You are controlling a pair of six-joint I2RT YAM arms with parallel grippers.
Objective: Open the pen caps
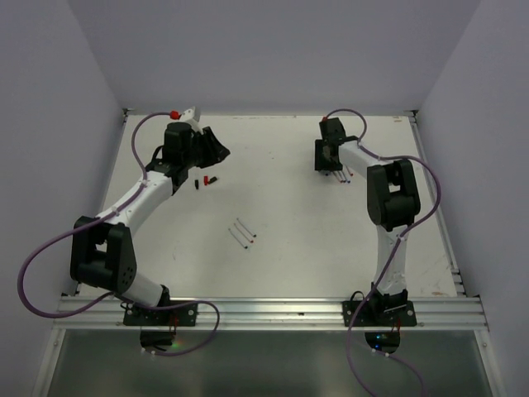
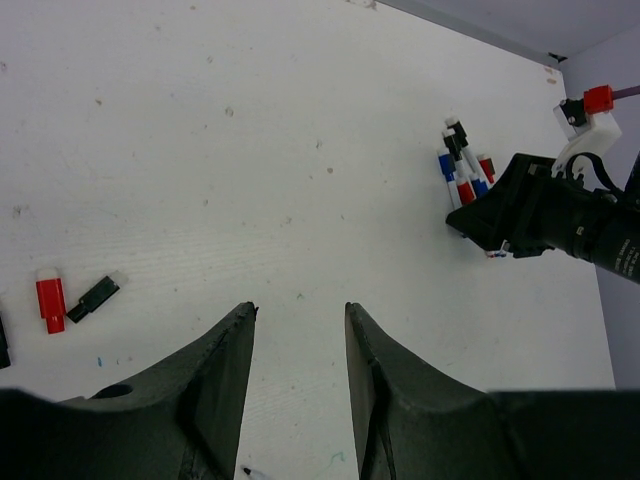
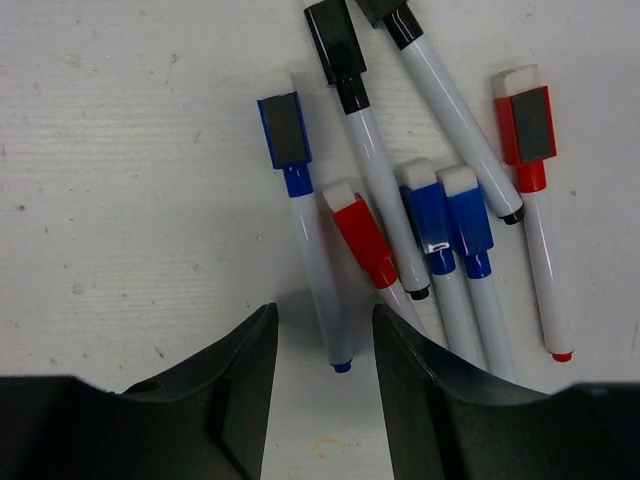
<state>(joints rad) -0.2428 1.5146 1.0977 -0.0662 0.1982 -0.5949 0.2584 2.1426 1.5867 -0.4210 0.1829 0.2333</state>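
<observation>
pen caps [image 3: 465,215], where do they sit right now?

most are on their pens [image 3: 375,170]: seven lie in a loose bunch on the surface [image 3: 120,200] at the far right, just under the right fingers [image 3: 230,400]. three loose ones, a red cap [image 2: 50,300] and two black caps [image 2: 93,298], lie near the left fingers [image 2: 215,390]. a few bare pens [image 1: 242,234] rest mid-surface.

which arm is nearer the bunch?

the right one, clearly. it stretches to the far side with its wrist tipped down over the bunch. the left arm reaches toward the far left corner, well apart from it.

and the fingers?

both pairs are spread apart and grasp nothing.

what does the next move turn on?

i'd say the blue pen [image 3: 312,250]. its barrel runs straight away from the right fingers, with the back end in the gap between them and the blue cap [image 3: 283,130] at the far end. so the long axis lines up with the gap rather than crossing it. closing there would likely pinch the back end and leave the cap free for a pull.

any trouble?

a red-capped pen [image 3: 360,235] lies just beside that barrel, so a clean pinch looks tight. i can't tell how high the fingers hang above the surface.
</observation>
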